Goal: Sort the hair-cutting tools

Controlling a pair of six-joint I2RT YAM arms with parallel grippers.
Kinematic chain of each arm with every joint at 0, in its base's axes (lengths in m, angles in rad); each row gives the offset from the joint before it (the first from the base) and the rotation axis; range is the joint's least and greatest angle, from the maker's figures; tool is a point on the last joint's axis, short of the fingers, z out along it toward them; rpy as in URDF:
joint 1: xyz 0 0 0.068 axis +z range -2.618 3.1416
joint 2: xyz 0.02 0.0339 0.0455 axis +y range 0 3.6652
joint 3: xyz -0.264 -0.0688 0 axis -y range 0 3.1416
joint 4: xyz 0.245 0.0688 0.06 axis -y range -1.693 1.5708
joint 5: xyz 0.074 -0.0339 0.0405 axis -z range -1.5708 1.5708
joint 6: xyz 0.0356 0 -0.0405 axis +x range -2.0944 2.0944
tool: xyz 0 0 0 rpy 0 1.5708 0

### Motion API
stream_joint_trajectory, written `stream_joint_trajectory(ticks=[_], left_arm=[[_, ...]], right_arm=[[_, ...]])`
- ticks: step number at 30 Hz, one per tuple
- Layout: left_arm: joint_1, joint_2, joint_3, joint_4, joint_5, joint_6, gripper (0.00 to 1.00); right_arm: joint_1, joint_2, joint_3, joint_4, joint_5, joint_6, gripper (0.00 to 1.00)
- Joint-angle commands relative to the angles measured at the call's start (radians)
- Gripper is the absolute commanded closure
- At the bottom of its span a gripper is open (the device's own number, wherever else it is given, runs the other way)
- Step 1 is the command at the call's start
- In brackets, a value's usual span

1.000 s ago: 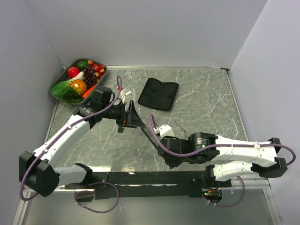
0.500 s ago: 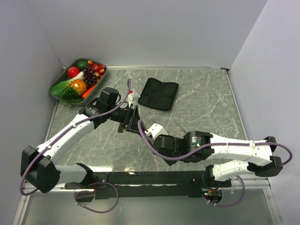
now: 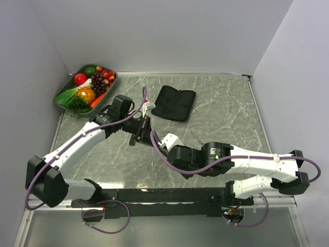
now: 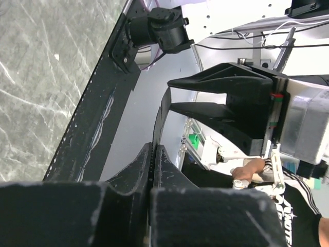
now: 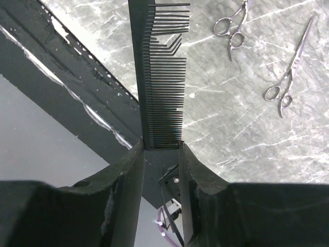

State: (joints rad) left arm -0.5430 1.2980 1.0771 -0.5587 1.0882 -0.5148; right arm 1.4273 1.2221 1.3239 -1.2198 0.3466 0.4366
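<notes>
Black comb [image 5: 157, 77] held in air over mid-counter [image 3: 226, 110], gripped from both ends: right pincer [image 5: 161, 154] narrow on its spine, left pincer [image 4: 153, 154] pinched tight on it. Scissors [image 5: 232, 28] and second pair [image 5: 288, 77] lie flat on counter, apart.

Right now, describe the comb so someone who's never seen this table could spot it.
Look over the near middle of the grey marble table. The comb is held off the surface there, pinched by both the right gripper and the left gripper. Unlike the two silver scissors lying flat nearby, it is black, with some bent teeth.
</notes>
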Motion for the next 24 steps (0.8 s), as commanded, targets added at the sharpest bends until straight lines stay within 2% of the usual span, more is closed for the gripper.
stream_joint_trajectory(ticks=[1,2,5,7,8,13,16,17,21,22,24], left_arm=[[-0.006,0.0,0.07,0.006,-0.017,0.03,0.99],[-0.006,-0.003,0.072,0.017,-0.024,0.024,0.99],[-0.006,-0.04,0.058,0.101,-0.065,-0.027,0.99],[-0.005,-0.077,0.04,0.163,-0.112,-0.095,0.99],[-0.003,-0.086,0.021,0.219,-0.155,-0.118,0.99],[0.018,-0.135,-0.071,0.416,-0.258,-0.307,0.99],[0.035,-0.173,-0.152,0.596,-0.287,-0.411,0.99],[0.044,-0.196,-0.184,0.717,-0.295,-0.48,0.99],[0.072,-0.223,-0.336,0.971,-0.283,-0.637,0.99],[0.075,-0.229,-0.351,1.0,-0.286,-0.654,0.99],[0.086,-0.241,-0.373,1.046,-0.284,-0.685,0.99]], right_arm=[[-0.063,-0.057,0.023,0.019,-0.003,0.002,0.58],[-0.088,-0.074,0.017,0.043,-0.015,0.016,0.47],[-0.256,-0.154,0.001,0.1,-0.084,0.014,0.34],[-0.348,-0.188,0.004,0.144,-0.107,0.014,0.32],[-0.446,-0.194,0.009,0.161,-0.141,0.016,0.3],[-0.64,-0.193,0.002,0.336,-0.271,0.059,0.28],[-0.746,-0.216,-0.063,0.475,-0.397,0.132,0.28],[-0.796,-0.229,-0.124,0.515,-0.472,0.174,0.29],[-0.887,-0.358,-0.319,0.811,-0.645,0.267,0.29],[-0.896,-0.38,-0.386,0.907,-0.658,0.301,0.3],[-0.922,-0.418,-0.436,0.957,-0.672,0.315,0.31]])
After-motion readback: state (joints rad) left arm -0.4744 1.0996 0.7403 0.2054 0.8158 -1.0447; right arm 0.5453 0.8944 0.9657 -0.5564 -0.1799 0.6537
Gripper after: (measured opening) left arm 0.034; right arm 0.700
